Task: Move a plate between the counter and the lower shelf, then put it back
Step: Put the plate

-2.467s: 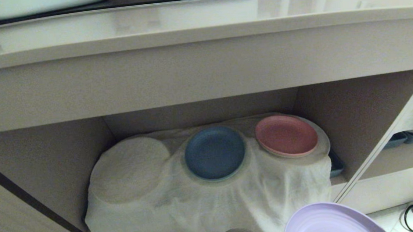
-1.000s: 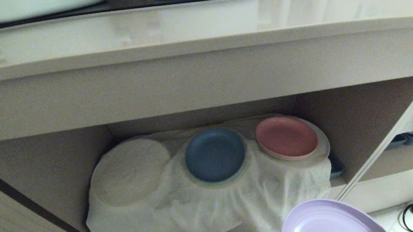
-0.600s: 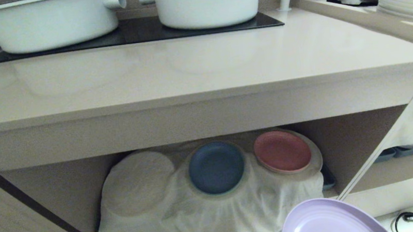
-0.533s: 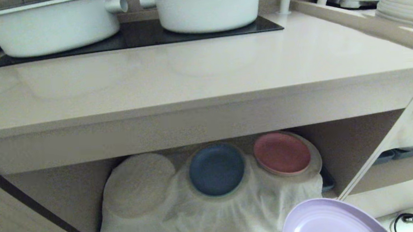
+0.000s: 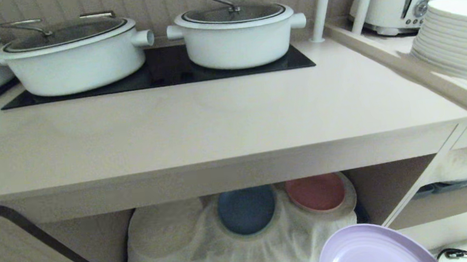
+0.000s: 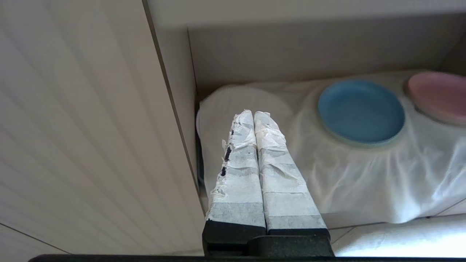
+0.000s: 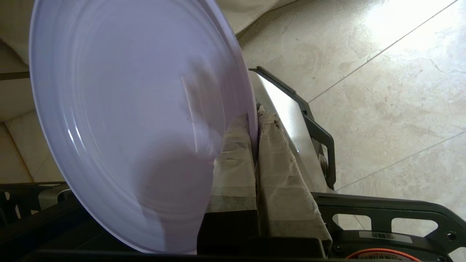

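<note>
The plate (image 5: 374, 251), lilac and round with a low rim, sat clamped by its edge in my right gripper (image 7: 254, 125), the two taped fingers (image 7: 235, 160) pressed together on either side of the rim. In the head view it showed low on my right, out in front of the lower shelf (image 5: 388, 187) and below the front edge of the counter (image 5: 216, 120), touching neither. From the right wrist the plate stood tilted, with pale tiled floor (image 7: 382, 91) behind it.

My left gripper (image 6: 253, 116) hung with its wrapped fingers together and nothing between them, near the left wall of the shelf opening and in front of a round mound under the white cloth (image 6: 364, 174).

On that cloth, inside the shelf, a blue plate (image 5: 246, 210) lay in the middle and a pink plate (image 5: 315, 192) just beside it to the right, apart from each other. Up on the counter two white lidded pots (image 5: 236, 33) stood on a black hob panel (image 5: 162, 72). On the side ledge (image 5: 420, 74) to the right rose a stack of white plates (image 5: 455, 34), with a white toaster (image 5: 410, 0) behind them.
</note>
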